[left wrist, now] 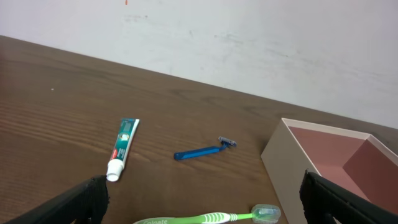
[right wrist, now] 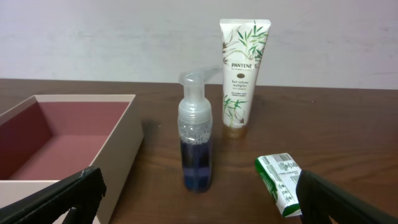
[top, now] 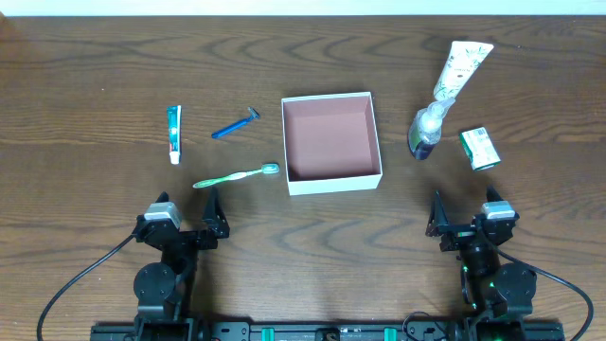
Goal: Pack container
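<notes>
The container [top: 331, 180], a square shallow white box with a pinkish-brown floor, sits empty at the table's middle; its wall also shows at the right of the left wrist view [left wrist: 283, 162] and at the left of the right wrist view [right wrist: 118, 146]. Left of it lie a toothpaste tube [top: 174, 134], a blue razor [top: 235, 124] and a green toothbrush [top: 237, 176]. To its right stand a pump bottle [top: 426, 132], an upright Pantene tube [top: 460, 68] and a green-and-white soap box [top: 480, 148]. My left gripper [top: 214, 220] and right gripper [top: 437, 220] rest near the front edge, both open and empty.
The toothbrush [left wrist: 208, 218] lies just ahead of my left jaws, with the razor [left wrist: 205, 150] and toothpaste tube [left wrist: 122, 148] beyond. The pump bottle [right wrist: 196, 140] stands upright ahead of my right jaws, the soap box [right wrist: 280, 183] by the right finger.
</notes>
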